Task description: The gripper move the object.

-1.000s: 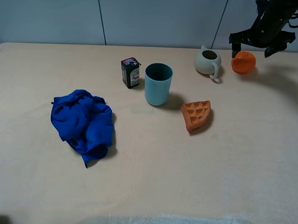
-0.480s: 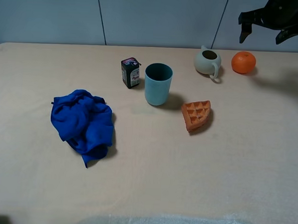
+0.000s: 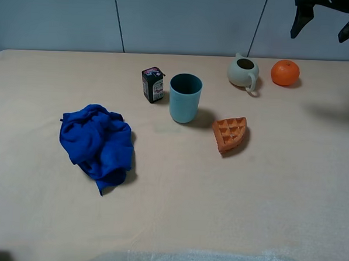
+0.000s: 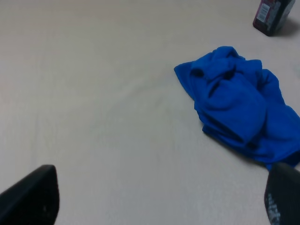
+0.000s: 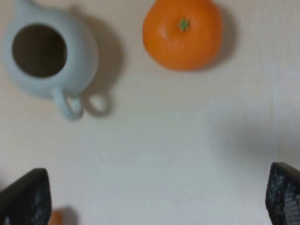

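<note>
Right hand (image 3: 326,24) has lifted clear of the orange (image 3: 285,72) since a second ago: it was down around the fruit, now it's up at the top edge of the high view, fingers spread wide and empty. Orange hasn't shifted.

Orange sits on the tabletop (image 3: 217,214) at the far right, just beside the small pale teapot (image 3: 244,71) (near, not touching). Right wrist view looks straight down on both: orange (image 5: 183,33) with its green stem mark facing up, teapot (image 5: 47,56) open-topped with its handle loop toward the camera, the two fingertips (image 5: 26,199) set far apart at the frame corners.

Left hand (image 4: 159,197): only two dark fingertips show in its wrist view, well apart, nothing between them. It hovers over bare tabletop near the crumpled blue cloth (image 4: 239,112).

Rest of the layout: blue cloth (image 3: 96,144) on the left, small dark carton (image 3: 152,84) just beside the teal cup (image 3: 185,98), waffle wedge (image 3: 230,134) near the cup, toward the right.
</note>
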`<state>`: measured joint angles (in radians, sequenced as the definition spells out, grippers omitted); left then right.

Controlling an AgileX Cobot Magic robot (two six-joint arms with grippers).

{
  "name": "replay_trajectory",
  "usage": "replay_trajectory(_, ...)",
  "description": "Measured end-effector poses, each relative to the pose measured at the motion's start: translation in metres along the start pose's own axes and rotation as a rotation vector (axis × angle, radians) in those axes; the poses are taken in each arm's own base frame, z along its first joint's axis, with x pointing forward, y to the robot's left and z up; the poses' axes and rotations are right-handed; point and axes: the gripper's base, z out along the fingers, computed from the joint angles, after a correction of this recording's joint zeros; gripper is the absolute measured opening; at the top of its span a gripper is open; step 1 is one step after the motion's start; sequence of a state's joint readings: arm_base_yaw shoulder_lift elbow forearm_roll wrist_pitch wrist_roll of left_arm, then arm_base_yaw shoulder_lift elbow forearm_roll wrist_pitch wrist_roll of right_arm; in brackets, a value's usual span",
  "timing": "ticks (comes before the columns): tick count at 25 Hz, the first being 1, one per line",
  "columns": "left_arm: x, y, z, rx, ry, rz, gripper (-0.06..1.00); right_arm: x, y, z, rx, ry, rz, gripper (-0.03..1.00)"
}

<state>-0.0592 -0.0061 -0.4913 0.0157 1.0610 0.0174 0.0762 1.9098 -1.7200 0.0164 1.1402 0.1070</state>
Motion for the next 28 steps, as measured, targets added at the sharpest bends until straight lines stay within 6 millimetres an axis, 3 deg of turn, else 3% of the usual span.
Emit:
replay_trajectory(6, 0.000, 0.000, 0.000, 0.000, 0.000, 0.000, 0.88, 0.010, 0.002, -0.029, -0.030, 0.008, -0.043, 0.69)
replay_trajectory(16, 0.000, 0.000, 0.000, 0.000, 0.000, 0.000, 0.88, 0.029, 0.006, -0.102, -0.089, -0.148, -0.062, 0.69)
replay_trajectory(20, 0.000, 0.000, 0.000, 0.000, 0.000, 0.000, 0.88, 0.054, 0.003, -0.121, -0.092, -0.163, -0.066, 0.69)
replay_trajectory(28, 0.000, 0.000, 0.000, 0.000, 0.000, 0.000, 0.88, 0.129, -0.006, -0.153, -0.086, -0.190, -0.073, 0.69)
